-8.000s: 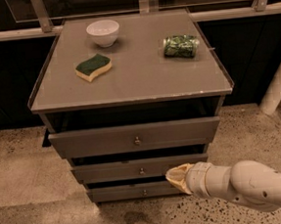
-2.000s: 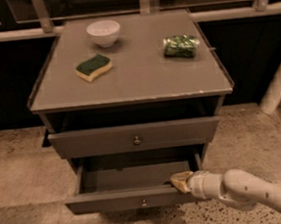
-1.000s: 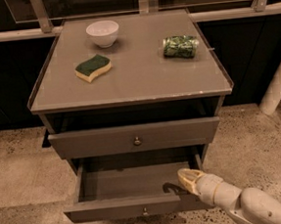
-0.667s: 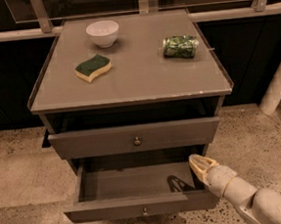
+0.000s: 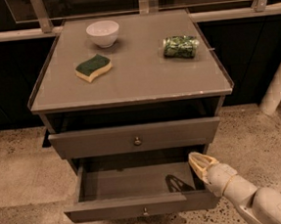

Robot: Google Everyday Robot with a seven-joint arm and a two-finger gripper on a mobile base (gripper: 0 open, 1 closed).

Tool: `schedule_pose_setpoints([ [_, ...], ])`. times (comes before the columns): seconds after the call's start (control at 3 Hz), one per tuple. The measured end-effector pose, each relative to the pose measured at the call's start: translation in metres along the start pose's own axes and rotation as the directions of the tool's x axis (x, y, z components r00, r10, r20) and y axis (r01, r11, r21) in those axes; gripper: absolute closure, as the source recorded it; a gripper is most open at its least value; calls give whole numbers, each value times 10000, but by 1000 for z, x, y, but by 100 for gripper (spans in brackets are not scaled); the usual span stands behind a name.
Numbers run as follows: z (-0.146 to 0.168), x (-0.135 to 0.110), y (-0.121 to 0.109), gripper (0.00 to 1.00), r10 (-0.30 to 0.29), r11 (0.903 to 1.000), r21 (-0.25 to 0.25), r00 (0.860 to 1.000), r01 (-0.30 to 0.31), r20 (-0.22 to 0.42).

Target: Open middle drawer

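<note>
The middle drawer (image 5: pixel 139 206) of the grey cabinet stands pulled out toward me, its flat front low in the view with a small brass knob (image 5: pixel 146 211). Its inside (image 5: pixel 132 181) is bare and shows only the arm's shadow. The top drawer (image 5: pixel 133 138) above it is closed, with its own knob (image 5: pixel 137 141). My gripper (image 5: pixel 200 162), cream-coloured, sits at the open drawer's right side, just above its right wall, on the end of the white arm that enters from the bottom right. It holds nothing that I can see.
On the cabinet top (image 5: pixel 142 79) stand a white bowl (image 5: pixel 103 33), a green and yellow sponge (image 5: pixel 93 68) and a green can on its side (image 5: pixel 180 46). A white pipe (image 5: pixel 278 82) rises at the right. Speckled floor (image 5: pixel 22 168) surrounds the cabinet.
The middle drawer went from closed to pulled fully out. My gripper has left the drawer front and moved right, to the drawer's right side.
</note>
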State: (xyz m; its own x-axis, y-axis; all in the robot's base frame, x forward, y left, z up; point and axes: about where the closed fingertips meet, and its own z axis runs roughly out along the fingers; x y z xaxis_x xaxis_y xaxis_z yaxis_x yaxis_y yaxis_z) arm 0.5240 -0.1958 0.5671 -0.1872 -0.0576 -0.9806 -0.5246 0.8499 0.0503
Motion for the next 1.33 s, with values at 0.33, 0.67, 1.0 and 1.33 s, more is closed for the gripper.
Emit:
schedule_pose_setpoints([
  [0.33, 0, 0, 0, 35, 0, 10000, -1, 10000, 0, 0],
  [0.67, 0, 0, 0, 12, 0, 10000, -1, 10000, 0, 0],
  [1.0, 0, 0, 0, 0, 0, 10000, -1, 10000, 0, 0],
  [1.33, 0, 0, 0, 0, 0, 10000, -2, 10000, 0, 0],
])
